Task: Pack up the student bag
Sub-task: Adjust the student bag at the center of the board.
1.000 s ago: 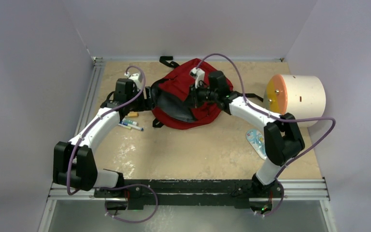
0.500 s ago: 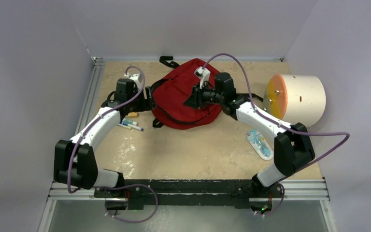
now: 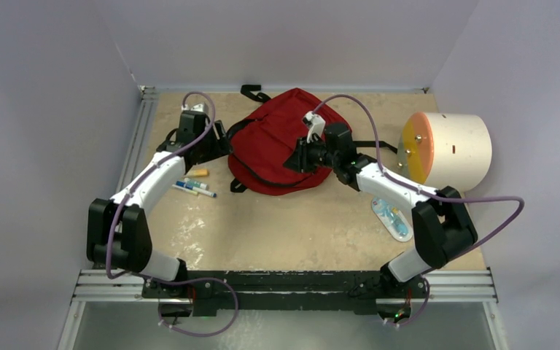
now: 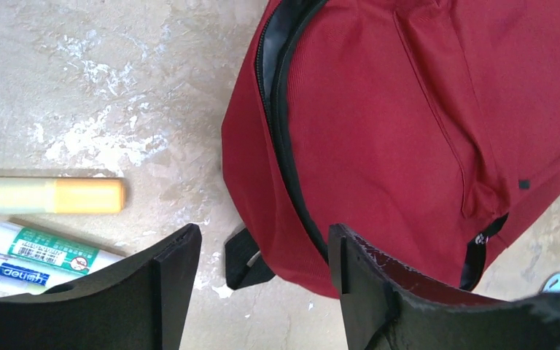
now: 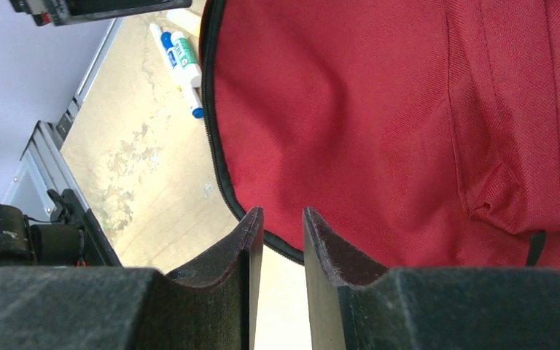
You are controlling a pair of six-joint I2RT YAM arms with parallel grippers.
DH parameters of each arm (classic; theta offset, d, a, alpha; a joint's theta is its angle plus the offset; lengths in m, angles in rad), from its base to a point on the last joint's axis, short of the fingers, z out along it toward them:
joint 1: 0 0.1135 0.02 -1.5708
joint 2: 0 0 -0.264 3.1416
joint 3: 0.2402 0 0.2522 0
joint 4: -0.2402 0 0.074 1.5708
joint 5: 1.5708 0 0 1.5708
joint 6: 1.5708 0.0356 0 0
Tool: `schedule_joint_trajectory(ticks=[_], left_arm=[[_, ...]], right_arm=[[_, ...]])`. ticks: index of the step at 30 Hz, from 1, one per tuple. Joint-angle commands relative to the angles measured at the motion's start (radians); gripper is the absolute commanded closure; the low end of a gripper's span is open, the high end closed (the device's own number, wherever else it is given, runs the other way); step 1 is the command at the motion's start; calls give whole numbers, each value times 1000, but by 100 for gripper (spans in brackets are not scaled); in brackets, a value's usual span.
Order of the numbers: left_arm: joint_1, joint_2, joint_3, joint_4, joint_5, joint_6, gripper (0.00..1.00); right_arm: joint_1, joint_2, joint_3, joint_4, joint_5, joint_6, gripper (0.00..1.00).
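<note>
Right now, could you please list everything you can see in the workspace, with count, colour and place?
student bag: one, dark red with black straps, far middle of the table.
cylinder: one, cream with an orange-yellow face, far right, on its side.
highlighter: one, yellow with an orange cap, left of the bag.
markers: at least two, white with green and blue labels, beside the highlighter on its near side.
packet: one, pale blue, right side, nearer than the cylinder.
table: one, mottled tan.
left claw: one, black, wide open, empty, above the bag's left edge.
right claw: one, black, slightly parted, empty, above the bag's near edge.
</note>
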Motion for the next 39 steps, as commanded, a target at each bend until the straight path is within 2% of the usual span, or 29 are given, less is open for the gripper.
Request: schedule_joint_trajectory(ticks=[1, 5, 13, 17, 25, 28, 39], left_arm=[[-28, 43, 80, -21, -70, -71, 38], [-47, 74, 87, -39, -75, -88, 47], [-63, 73, 42, -23, -71, -98, 57], [-63, 77, 38, -20, -65, -100, 70], [-68, 80, 35, -18, -34, -102, 87], [-69, 62, 25, -13, -9, -102, 100], [-70, -2, -2, 27, 87, -81, 100]], right_arm=[[5, -53, -10, 69, 23, 33, 72], [5, -54, -13, 64, 24, 34, 72], [13, -30, 0, 48, -5, 17, 72], [19, -27, 3, 53, -2, 20, 72], [62, 40, 43, 43, 8, 11, 72], [92, 94, 86, 22, 13, -3, 72], [146, 304, 235, 28, 58, 3, 75]])
